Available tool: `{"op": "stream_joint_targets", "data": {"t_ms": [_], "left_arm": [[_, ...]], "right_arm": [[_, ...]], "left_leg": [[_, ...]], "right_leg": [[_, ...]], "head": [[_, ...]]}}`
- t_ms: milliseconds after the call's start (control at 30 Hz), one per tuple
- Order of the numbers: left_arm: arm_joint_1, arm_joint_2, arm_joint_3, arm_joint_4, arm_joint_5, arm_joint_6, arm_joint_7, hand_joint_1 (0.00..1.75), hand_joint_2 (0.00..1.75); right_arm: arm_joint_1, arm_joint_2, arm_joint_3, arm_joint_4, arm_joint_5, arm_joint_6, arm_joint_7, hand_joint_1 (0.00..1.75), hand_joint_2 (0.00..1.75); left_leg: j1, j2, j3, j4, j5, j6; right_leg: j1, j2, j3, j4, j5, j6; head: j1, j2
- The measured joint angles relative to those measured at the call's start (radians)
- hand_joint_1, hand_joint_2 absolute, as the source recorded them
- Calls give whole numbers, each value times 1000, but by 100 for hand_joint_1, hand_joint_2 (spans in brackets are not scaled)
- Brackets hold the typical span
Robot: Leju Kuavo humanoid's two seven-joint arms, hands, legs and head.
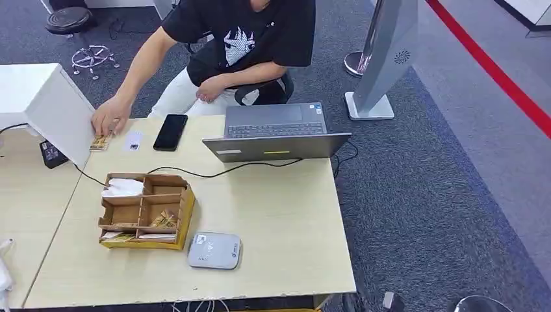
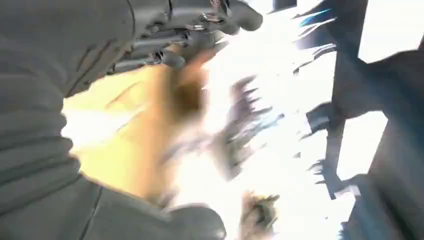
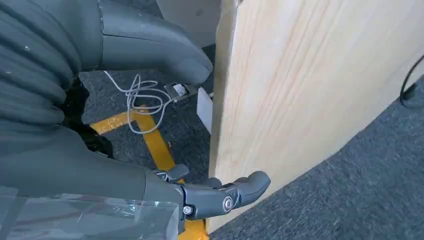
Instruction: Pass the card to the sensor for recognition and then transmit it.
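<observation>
The cardboard organiser box (image 1: 146,211) stands on the wooden table (image 1: 286,214), with cards (image 1: 164,220) in its compartments. A grey-white sensor pad (image 1: 214,251) lies just in front of the box, near the table's front edge. A white card (image 1: 133,140) lies at the far side beside a black phone (image 1: 171,132). My left hand (image 2: 195,30) is blurred by motion, its fingers apart from the thumb with nothing between them. My right hand (image 3: 165,120) hangs open below and beside the table's edge (image 3: 300,100), holding nothing.
A person sits across the table, one hand (image 1: 109,120) resting on a small stack of cards (image 1: 99,142). An open laptop (image 1: 276,133) with its cable sits at the far right and a white box (image 1: 39,104) at the far left. Cables (image 3: 142,97) and yellow floor tape (image 3: 150,135) lie under the table.
</observation>
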Motion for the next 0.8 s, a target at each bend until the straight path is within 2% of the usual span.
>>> {"op": "stream_joint_targets", "data": {"t_ms": [33, 67, 100, 200, 233, 267, 300, 333, 367, 400, 433, 600, 633, 667, 700, 800], "left_arm": [[-8, -17, 74, 87, 112, -110, 5, 0, 175], [-26, -37, 147, 165, 167, -196, -7, 0, 175], [-44, -52, 213, 227, 150, -233, -9, 0, 175], [-109, -73, 382, 434, 52, -285, 73, 0, 175], [-138, -75, 446, 523, 28, -301, 76, 0, 0], [-165, -75, 509, 621, 1, -321, 77, 0, 0], [-189, -71, 564, 719, -15, -339, 95, 54, 0], [-211, -63, 615, 820, -40, -343, 105, 175, 0], [-230, -54, 654, 912, -71, -345, 105, 175, 175], [-247, -42, 692, 1012, -99, -356, 105, 175, 175], [-260, -30, 717, 1092, -122, -364, 103, 175, 0], [-261, -30, 717, 1092, -122, -364, 103, 175, 0], [-277, -17, 746, 1211, -161, -367, 102, 175, 0], [-311, 8, 786, 1437, -223, -326, 145, 175, 0], [-324, 15, 793, 1519, -257, -287, 176, 175, 0], [-334, 20, 795, 1608, -294, -249, 207, 175, 0]], "right_arm": [[1, 0, -11, 0, 11, 6, 0, 0, 175], [1, 0, -22, -3, 19, 8, 0, 0, 175], [1, 0, -32, -4, 25, 9, 0, 0, 175], [1, 0, -50, -3, 56, 16, 0, 0, 175], [0, 0, -54, -3, 63, 21, 0, 0, 175], [-2, 0, -56, -2, 67, 23, -1, 0, 175], [-4, 0, -59, -1, 76, 23, -2, 0, 175], [-6, 0, -61, 0, 80, 24, -5, 175, 175], [-8, 0, -62, 2, 86, 27, -9, 175, 175], [-10, 0, -64, 5, 91, 36, -14, 175, 175], [-11, 0, -64, 6, 94, 49, -22, 175, 175], [-12, 0, -64, 6, 94, 49, -22, 175, 175], [-12, 0, -66, 7, 95, 70, -34, 175, 175], [-12, 0, -68, 8, 97, 94, -47, 175, 175], [-11, 0, -71, 8, 98, 95, -50, 175, 175], [-10, -2, -80, 7, 108, 95, -58, 175, 175]], "left_leg": [[2, 1, 0, 0, 0, -1], [3, 2, 0, 0, 1, -2], [3, 3, 0, 0, 1, -2], [0, 2, 1, 0, 1, -2], [0, 1, 1, 0, 1, -2], [0, 1, 1, 0, 1, -2], [0, 1, 1, 0, 1, -2], [0, 1, 1, 0, 1, -2], [0, 1, 1, 0, 1, -1], [0, 0, 1, 0, 1, -1], [-1, 0, 1, 0, 1, -1], [-1, 0, 1, 0, 1, -1], [-1, -1, 1, 0, 1, -1], [-1, -1, 1, 1, 0, -1], [-1, -1, 1, 1, 0, -1], [-1, -1, 1, 1, 0, -1]], "right_leg": [[0, 1, 0, 0, 1, -1], [2, 2, 0, 0, 1, -2], [2, 3, 0, 0, 2, -2], [1, 1, 1, 0, 1, -2], [1, 1, 1, 0, 1, -2], [0, 1, 2, 0, 1, -2], [0, 0, 2, 0, 1, -1], [0, 0, 2, 0, 1, -1], [0, 0, 2, 0, 1, -1], [0, 0, 2, 0, 1, -1], [0, -1, 2, -1, 1, 0], [0, -1, 2, -1, 1, 0], [-1, -2, 2, -1, 1, 0], [-1, -2, 3, -1, 1, 1], [-1, -2, 3, -1, 1, 1], [-1, -2, 2, -1, 1, 1]], "head": [[-4, 0], [-3, 0], [-3, 0], [-3, 0], [-2, 0], [-2, 0], [-2, 0], [-2, 0], [-2, 0], [-2, 0], [-2, 0], [-2, 0], [-2, 0], [-2, 0], [-2, 0], [-1, 0]]}}
